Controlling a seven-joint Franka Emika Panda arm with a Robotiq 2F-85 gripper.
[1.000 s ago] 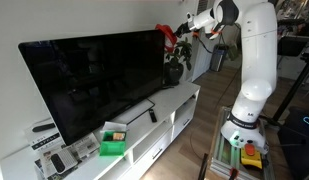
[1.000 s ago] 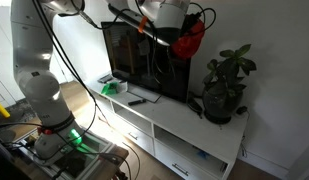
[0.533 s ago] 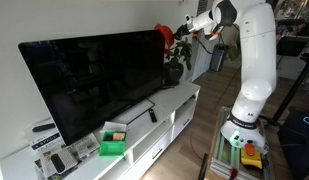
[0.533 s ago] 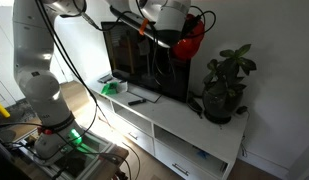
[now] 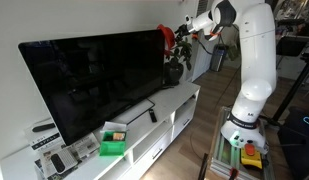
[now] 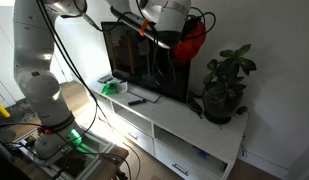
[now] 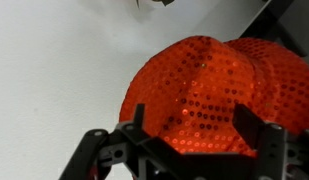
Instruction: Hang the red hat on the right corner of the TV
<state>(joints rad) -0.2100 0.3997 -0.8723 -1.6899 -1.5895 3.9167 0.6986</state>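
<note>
The red hat (image 5: 167, 37) (image 6: 191, 41), sequined and dome-shaped, sits on the upper right corner of the TV (image 5: 94, 85) (image 6: 142, 60) in both exterior views. My gripper (image 5: 182, 30) (image 6: 180, 24) is right at the hat, reaching in from the side of the white arm. In the wrist view the hat (image 7: 214, 85) fills the frame against the white wall. There the gripper (image 7: 192, 118) is open, its black fingers (image 7: 140, 122) spread wide on either side of the hat's near edge. Whether they still touch the fabric is not clear.
The TV stands on a long white cabinet (image 5: 179, 105) (image 6: 184, 130). A potted plant (image 5: 174, 70) (image 6: 224, 85) stands just below the hat's corner. A green box (image 5: 114, 143) (image 6: 112, 86) and a dark remote (image 5: 152, 114) lie in front of the screen.
The jaws have spread from shut on the hat to wide apart. The hat stays on the TV corner and the arm has barely moved.
</note>
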